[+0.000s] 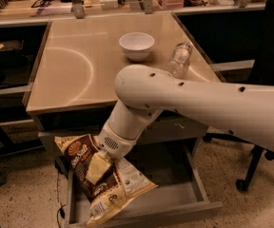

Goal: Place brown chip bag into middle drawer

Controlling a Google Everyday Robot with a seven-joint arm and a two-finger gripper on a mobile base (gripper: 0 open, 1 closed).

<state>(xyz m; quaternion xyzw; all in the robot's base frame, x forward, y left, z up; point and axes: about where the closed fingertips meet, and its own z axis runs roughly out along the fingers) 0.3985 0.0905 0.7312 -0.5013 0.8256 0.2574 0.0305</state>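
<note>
The brown chip bag (95,174) hangs tilted over the left part of the open middle drawer (175,199), its lower end reaching past the drawer's front lip. The bag is dark brown with pale yellow edges and a white label panel. My gripper (99,167) is at the bag's middle, shut on it, with one pale finger lying across the front of the bag. The big white arm reaches in from the right and hides the drawer front above. The drawer's flat grey floor shows to the right of the bag.
On the beige table (80,75) stand a white bowl (137,45) and a clear bottle (179,59) lying on its side. An office chair base (251,175) stands to the right of the drawer. A dark desk (4,65) is at the left.
</note>
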